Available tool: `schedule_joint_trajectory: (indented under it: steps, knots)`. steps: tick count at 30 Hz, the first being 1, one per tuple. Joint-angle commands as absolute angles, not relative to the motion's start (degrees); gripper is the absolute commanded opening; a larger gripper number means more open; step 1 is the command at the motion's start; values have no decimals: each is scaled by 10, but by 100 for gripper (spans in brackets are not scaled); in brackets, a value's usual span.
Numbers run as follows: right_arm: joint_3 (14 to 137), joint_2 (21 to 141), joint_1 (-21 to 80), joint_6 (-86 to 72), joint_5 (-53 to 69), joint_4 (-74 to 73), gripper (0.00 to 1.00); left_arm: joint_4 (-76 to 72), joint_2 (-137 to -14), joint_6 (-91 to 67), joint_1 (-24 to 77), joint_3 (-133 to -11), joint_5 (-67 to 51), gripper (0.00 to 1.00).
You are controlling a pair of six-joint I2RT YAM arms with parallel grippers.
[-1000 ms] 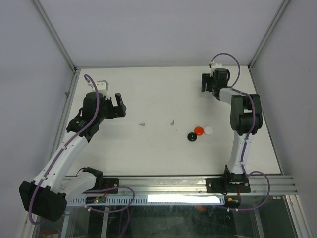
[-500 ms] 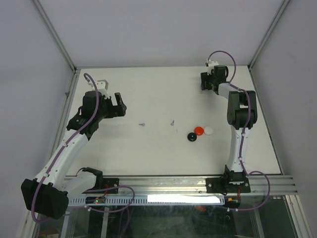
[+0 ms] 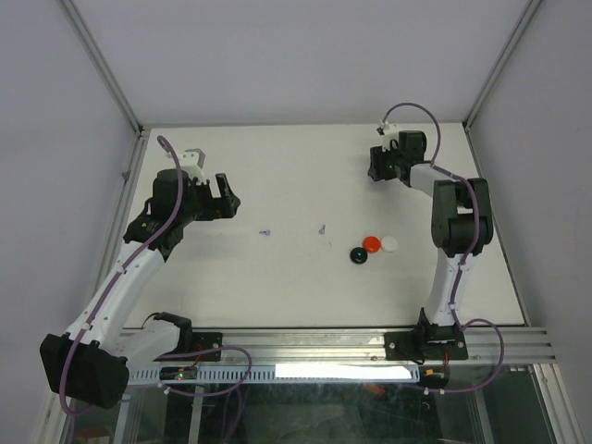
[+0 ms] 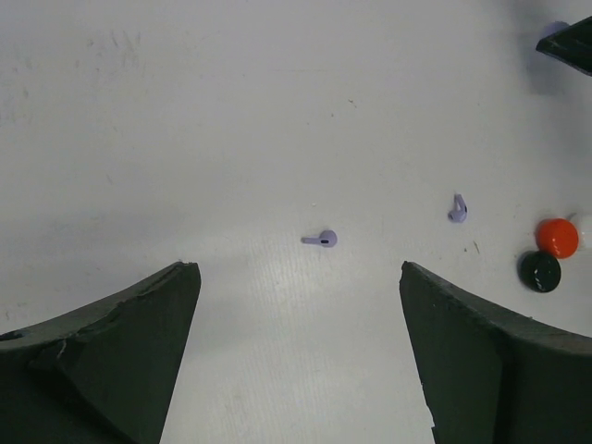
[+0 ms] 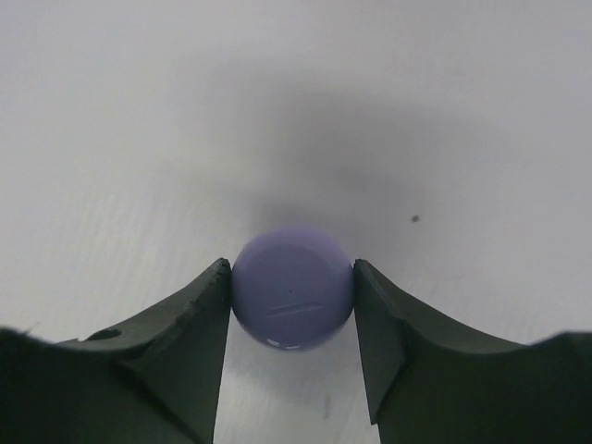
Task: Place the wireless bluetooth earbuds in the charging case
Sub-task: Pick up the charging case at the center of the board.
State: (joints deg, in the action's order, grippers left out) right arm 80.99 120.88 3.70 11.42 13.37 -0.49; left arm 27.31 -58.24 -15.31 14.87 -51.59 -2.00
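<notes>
- The left tool (image 4: 298, 271) is hovering over the left part of the white surface (image 3: 277, 287), its two dark fingers standing wide apart and holding nothing.
- The right tool (image 5: 292, 274) is reaching to the far right part of the surface. Its fingers are pressing on either side of a pale purple round case (image 5: 292, 290), so it is clamped on that case. Whether the case is resting on the surface or is raised off it cannot be told.
- Two pale purple earbuds are lying on the bare surface near its middle, well apart from both tools.
- The left earbud (image 4: 324, 240) is lying with its stem pointing away to the left in the left wrist view.
- The right earbud (image 4: 457, 209) is lying near it, the two not touching.
- Three small discs are sitting in a cluster to the right of the earbuds: a red disc (image 3: 371, 244), a white disc (image 3: 389, 243) just beside it, and a black disc (image 3: 359, 254) just in front of the red one.
- Neither earbud is touching any disc or the case.
</notes>
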Motion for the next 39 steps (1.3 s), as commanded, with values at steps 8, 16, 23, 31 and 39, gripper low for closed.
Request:
schedule_joint_trajectory:
  steps: [8,16,23,31,39]
  knots:
    - [668,954,172,263,310,-34,42,233,-608,-161,141,-536,-212,87]
    - [625,841,283,370,391,-71,43,203,-634,-215,153,-539,-349,80]
    - [640,805,375,461,415,-125,45,158,-637,-266,200,-536,-390,77]
    - [664,791,443,506,396,-151,46,129,-662,-301,236,-533,-413,65]
    - [664,782,459,530,402,-149,47,98,-669,-321,243,-514,-425,57]
